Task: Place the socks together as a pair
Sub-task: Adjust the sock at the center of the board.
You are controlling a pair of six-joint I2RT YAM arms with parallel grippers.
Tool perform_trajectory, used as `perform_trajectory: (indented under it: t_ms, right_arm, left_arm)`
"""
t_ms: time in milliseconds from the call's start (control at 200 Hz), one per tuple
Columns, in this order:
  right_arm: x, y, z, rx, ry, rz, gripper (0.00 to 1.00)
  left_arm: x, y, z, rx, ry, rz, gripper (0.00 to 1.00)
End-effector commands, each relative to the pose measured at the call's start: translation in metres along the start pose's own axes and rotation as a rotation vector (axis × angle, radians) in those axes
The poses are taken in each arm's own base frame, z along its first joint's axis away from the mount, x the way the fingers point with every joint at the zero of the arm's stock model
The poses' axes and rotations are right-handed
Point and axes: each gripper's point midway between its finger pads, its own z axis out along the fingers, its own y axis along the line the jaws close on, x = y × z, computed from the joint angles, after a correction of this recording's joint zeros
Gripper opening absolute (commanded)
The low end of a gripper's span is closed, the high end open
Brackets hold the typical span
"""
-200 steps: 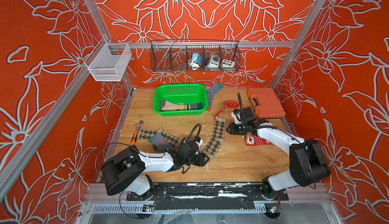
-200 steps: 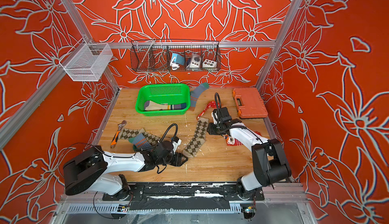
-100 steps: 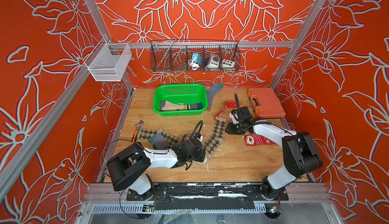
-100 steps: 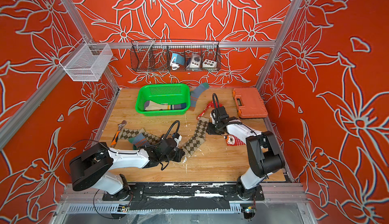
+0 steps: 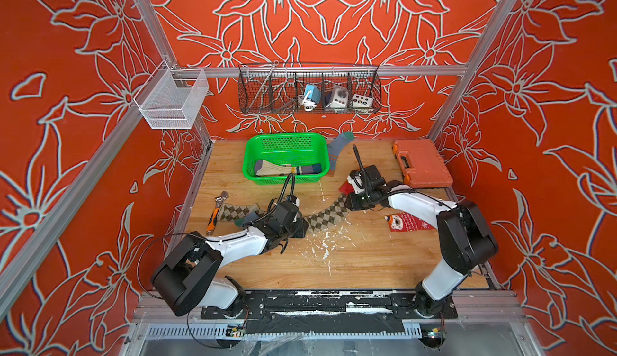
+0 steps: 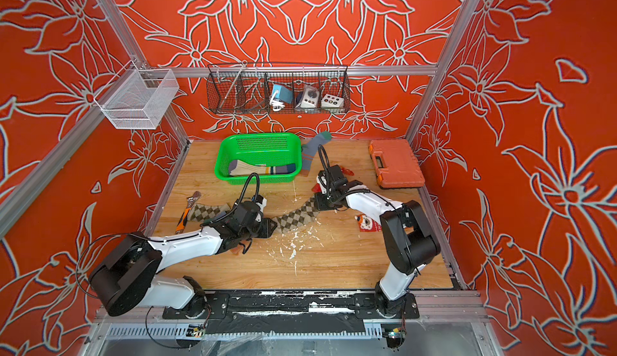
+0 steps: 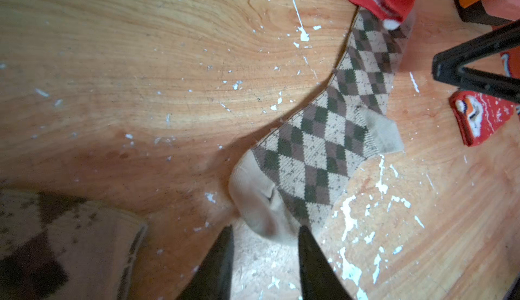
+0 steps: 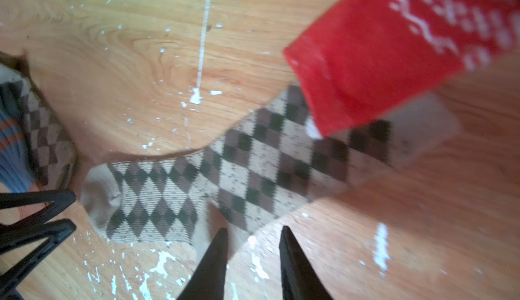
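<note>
Socks in argyle are the business right now, and the two lie apart on the table [image 5: 367, 264]. Far left, beside the wrench [image 5: 217, 209], the left argyle [image 5: 230, 212] lies flat with a blue sock [image 8: 11, 157] across it, partly hidden under the left arm.

Moving right, the left gripper [image 7: 264, 232] is down at table level with its fingers apart. The tips sit either side of the beige toe of the right argyle [image 5: 325, 217], straddling it without pinching it. That sock runs flat and diagonal, away to the right.

At its cuff end a red sock [image 5: 345, 187] overlaps it. The right gripper [image 8: 253, 231] is there too, also low, fingers apart, tips at the sock's edge by the heel, nothing clamped.

Further right a second red sock [image 5: 409, 222] lies alone by the right arm. At the far side the basket [image 5: 287, 144] holds striped socks, with another blue sock [image 5: 337, 149] just beside it.

The step in hand, as I read it, is taking the right argyle at both ends to carry it over to its twin. Next, both grippers need to close on fabric. It is thin and flat on the wood, so the tips must press down to catch it. Then comes a lift clear of the red sock, which could drag along, and a shift left.
</note>
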Motion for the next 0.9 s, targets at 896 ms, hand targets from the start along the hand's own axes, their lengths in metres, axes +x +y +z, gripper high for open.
perform_trajectory:
  t_ms: [896]
  right_arm:
    - [0.119, 0.039, -0.023, -0.181, 0.167, 0.014, 0.29]
  left_arm:
    - [0.001, -0.009, -0.043, 0.099, -0.082, -0.021, 0.50]
